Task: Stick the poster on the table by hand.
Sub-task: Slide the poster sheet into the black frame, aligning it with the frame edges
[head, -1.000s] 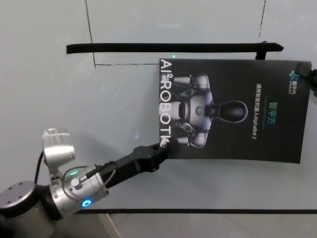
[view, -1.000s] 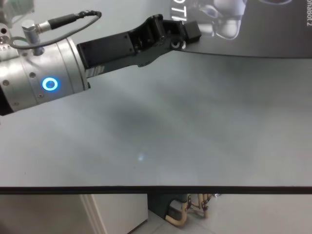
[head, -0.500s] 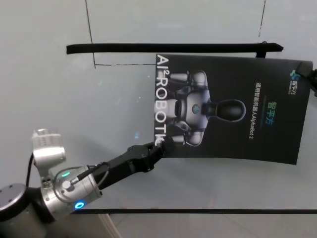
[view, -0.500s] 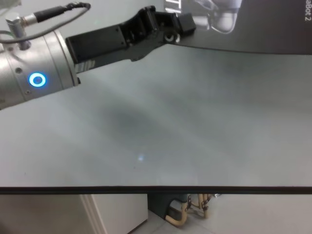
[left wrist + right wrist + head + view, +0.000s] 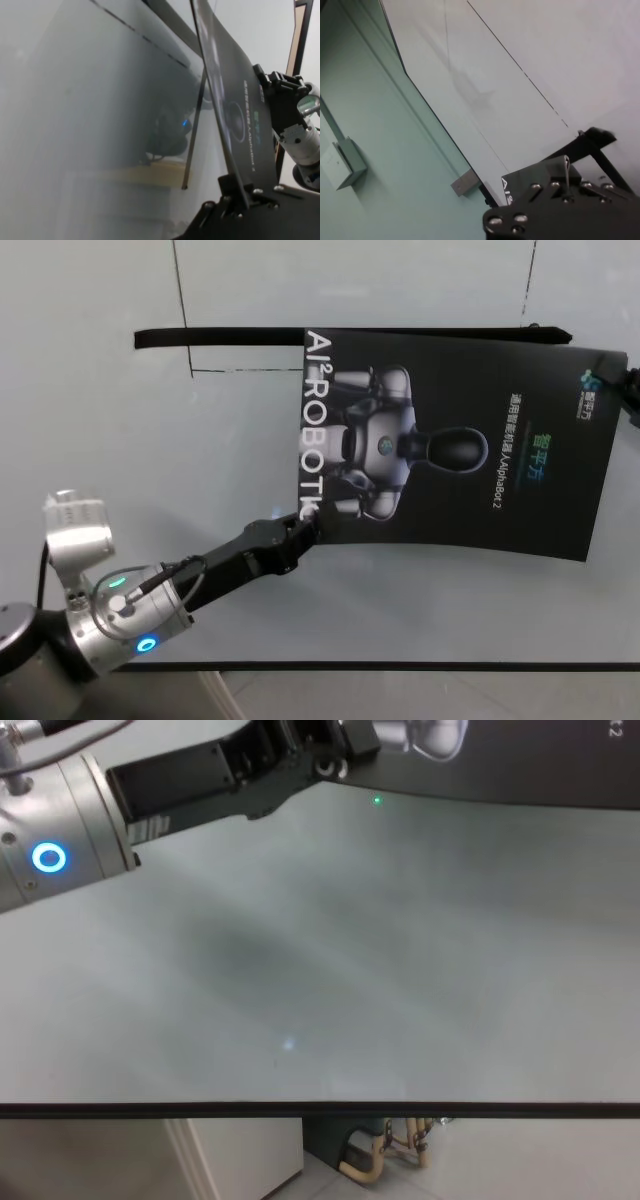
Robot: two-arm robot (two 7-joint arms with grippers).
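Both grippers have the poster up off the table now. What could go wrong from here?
1. The left gripper pinches only the poster at its corner; the thin sheet might slip or tear.
2. The right gripper holds the opposite corner, and the near edge bows, so it may land creased on the table.

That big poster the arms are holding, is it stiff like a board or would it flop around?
Probably floppy: the poster looks paper-thin edge-on in the left wrist view and its near edge bows between the left end effector and the right end effector. Likely light, and apt to slide on the glossy table.

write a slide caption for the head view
Left end effector grips the dark charcoal robot-print poster by its corner above the pale grey table.
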